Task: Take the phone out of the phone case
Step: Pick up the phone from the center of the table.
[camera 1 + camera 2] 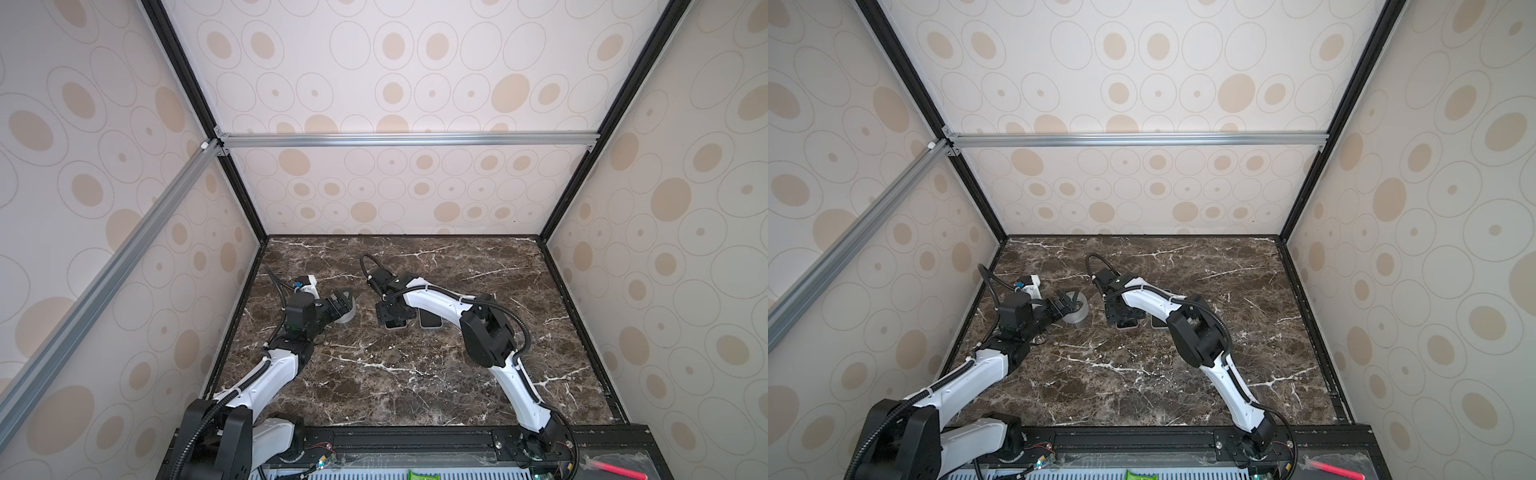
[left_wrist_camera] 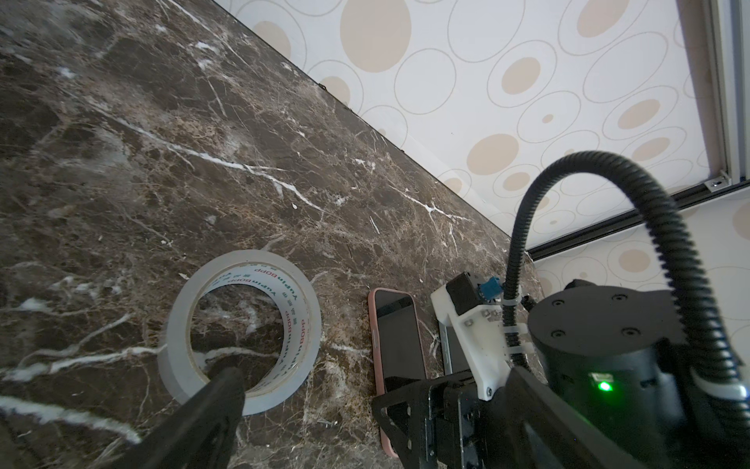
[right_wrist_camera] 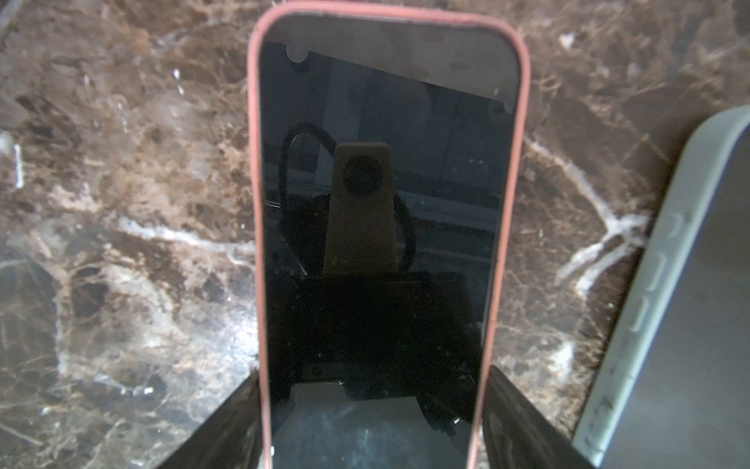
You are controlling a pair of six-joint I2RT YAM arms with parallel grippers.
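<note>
Your phone [image 3: 377, 243] lies flat and screen up on the bench [image 1: 415, 374], fully seated in the pink phone case [image 3: 254, 203]. The right gripper [image 3: 371, 375] straddles its near end with a finger against, or just off, each long edge, and you cannot tell from the wrist view whether it is pinching or has a gap. The main risk, as I judge it, is that a squeeze across the case only clamps the rim tighter onto the phone, so a lift would carry both together instead of parting them. The smooth sides could also slip from the fingers and send the case skidding into the grey handset [image 3: 669, 325] lying just beside it. Your left gripper [image 1: 341, 305] is wide open and holds nothing. It hovers over the tape roll [image 2: 174, 345], apart from the case, so nothing braces the case against a pull. Several things are hidden from you: the case's near end runs off the wrist picture, the finger faces sit in shadow, the right arm [image 1: 436, 299] covers most of the cased phone in both top views, and the dark screen shows only reflections.
</note>
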